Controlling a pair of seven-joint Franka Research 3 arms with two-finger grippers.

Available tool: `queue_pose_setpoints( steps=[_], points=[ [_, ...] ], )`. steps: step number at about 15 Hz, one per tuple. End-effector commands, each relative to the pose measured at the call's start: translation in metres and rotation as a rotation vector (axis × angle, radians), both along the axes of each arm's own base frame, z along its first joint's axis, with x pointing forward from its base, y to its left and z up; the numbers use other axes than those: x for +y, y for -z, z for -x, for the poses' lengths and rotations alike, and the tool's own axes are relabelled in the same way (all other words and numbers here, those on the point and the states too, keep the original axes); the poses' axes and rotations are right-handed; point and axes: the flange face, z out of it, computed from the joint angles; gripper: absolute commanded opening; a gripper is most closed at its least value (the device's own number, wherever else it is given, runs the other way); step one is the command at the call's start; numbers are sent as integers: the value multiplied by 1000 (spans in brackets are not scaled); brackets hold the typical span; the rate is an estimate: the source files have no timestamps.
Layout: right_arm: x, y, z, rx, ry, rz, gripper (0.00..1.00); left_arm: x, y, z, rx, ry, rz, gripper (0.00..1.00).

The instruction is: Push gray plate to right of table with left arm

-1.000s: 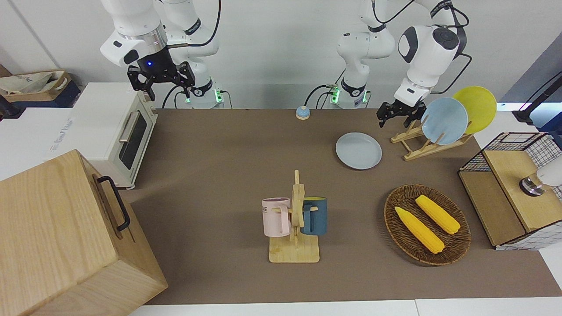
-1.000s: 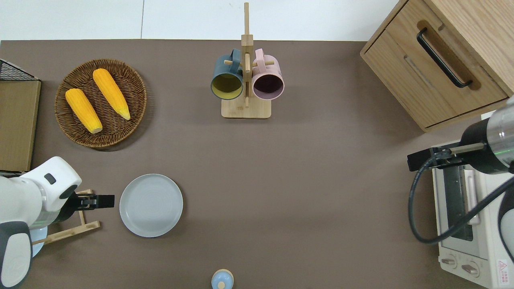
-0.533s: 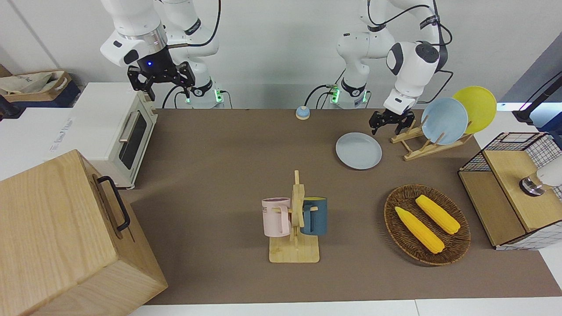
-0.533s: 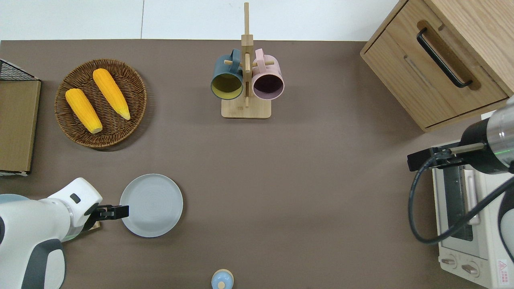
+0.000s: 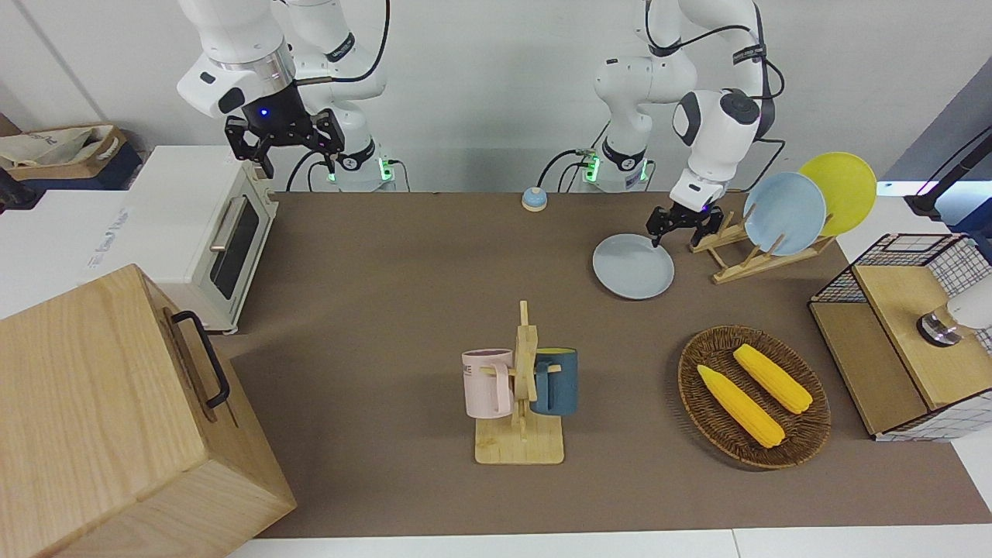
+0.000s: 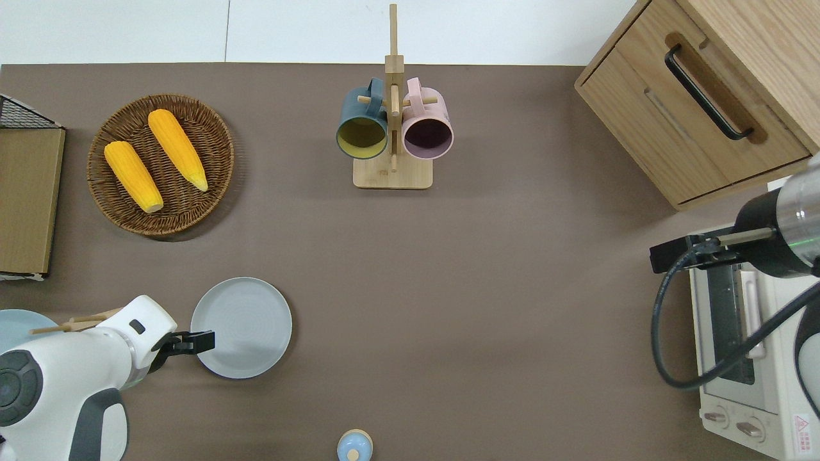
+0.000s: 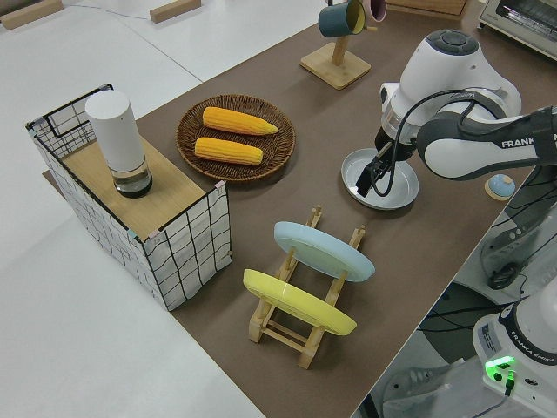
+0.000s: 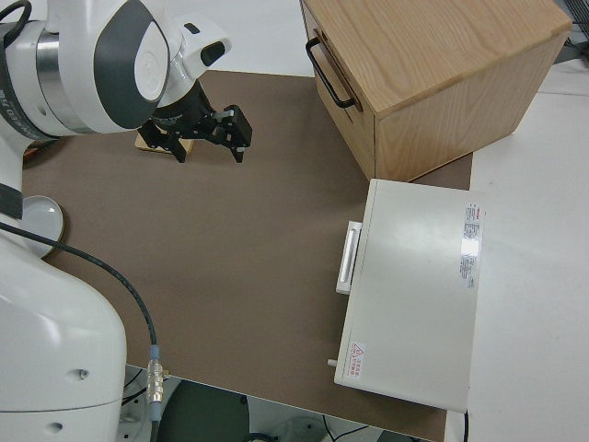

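Nearest the robots, a small blue bell (image 6: 354, 446) sits at the table (image 6: 500, 307) edge, clear of the work. The right arm is parked, its hand (image 5: 284, 138) with fingers spread.

The left hand (image 6: 195, 341) is low at the rim of the gray plate (image 6: 241, 327), on the edge toward the left arm's end of the table; whether it touches the rim cannot be told. The left side view places it at or just over the rim. Its fingers are apart. The plate lies flat on the table, in the half toward the left arm's end, between the bell and the wicker basket (image 6: 211, 121).

Risks, as judged:
- If the fingers ride over the rim rather than bearing on its side, the hand may slide across the plate or tip its edge up instead of pushing it.
- An off-centre contact would likely turn the plate and send it off line.
- The wooden plate rack (image 5: 744, 260), holding a light blue plate (image 5: 784, 213) and a yellow plate (image 5: 841, 192), stands just beside the left hand; a swing of the wrist could knock it.

Farther out, the mug rack (image 6: 392, 173) stands mid-table. A push veering away from the robots could bring the plate against its base. The basket of corn lies off the expected path.
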Motion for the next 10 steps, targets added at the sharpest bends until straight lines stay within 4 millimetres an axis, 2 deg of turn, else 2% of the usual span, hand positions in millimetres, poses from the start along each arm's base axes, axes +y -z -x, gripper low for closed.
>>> queue_pose_setpoints(
  steps=[1, 7, 8, 10],
  points=[
    [-2, -3, 4, 6, 3, -7, 983, 6, 29, -7, -13, -6, -7, 995],
    [-3, -3, 3, 6, 5, -7, 983, 6, 52, -14, -25, -6, -13, 989],
    [-3, -3, 3, 6, 5, -8, 983, 6, 54, -14, -25, -5, -14, 942],
    [-2, -3, 4, 6, 2, -7, 983, 6, 52, -15, -28, -4, -14, 583]
  ],
)
